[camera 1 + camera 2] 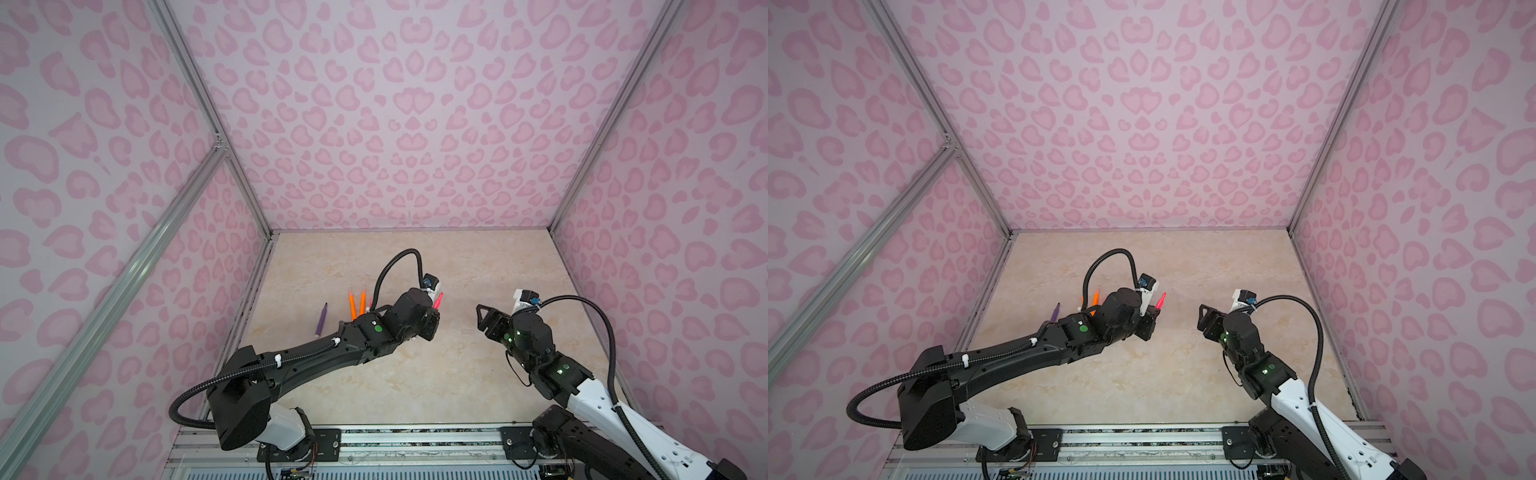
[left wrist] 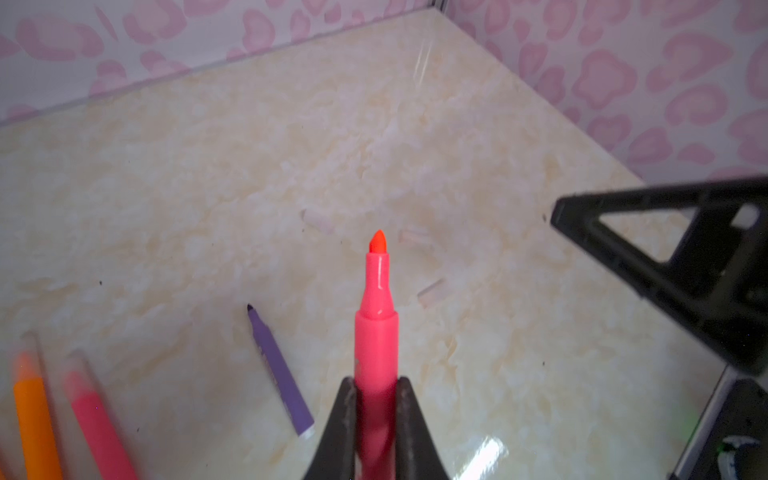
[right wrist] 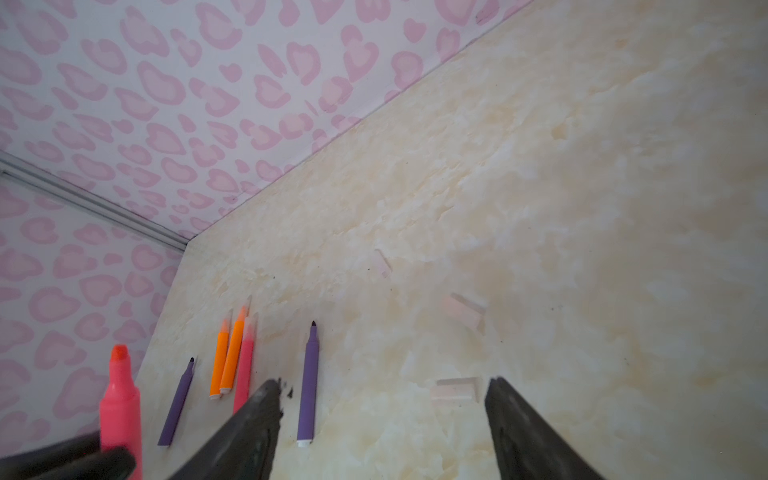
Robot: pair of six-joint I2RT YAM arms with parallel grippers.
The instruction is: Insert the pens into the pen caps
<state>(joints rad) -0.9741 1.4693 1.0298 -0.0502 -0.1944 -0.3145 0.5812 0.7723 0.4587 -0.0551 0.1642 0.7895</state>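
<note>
Six pens showed across the views. The left end effector (image 2: 376,380) was clamped on one pink-red pen (image 2: 376,316), gripping its lower barrel, with the bare tapered tip pointing away from the wrist. In both top views that pen was raised above the tabletop (image 1: 415,374), slanting up and to the right.

The other five pens lay on the tabletop toward its left side. Two orange pens (image 3: 232,353) lay side by side, with a second pink-red pen (image 3: 244,365) just beside them. Each of these three appeared to have a faint clear cap over its tip. One purple pen (image 1: 321,319) lay left of that group and another purple pen (image 3: 308,386) lay on its other side, both with dark tips uncovered.

Three loose pen caps (image 3: 465,311) lay apart from one another on the bare tabletop, right of the pens.

The right end effector (image 3: 384,382) hung above the tabletop with its fingers (image 3: 249,424) spread wide, holding nothing. In its wrist view, one loose cap (image 3: 455,390) showed between the fingers, lying on the surface below.
</note>
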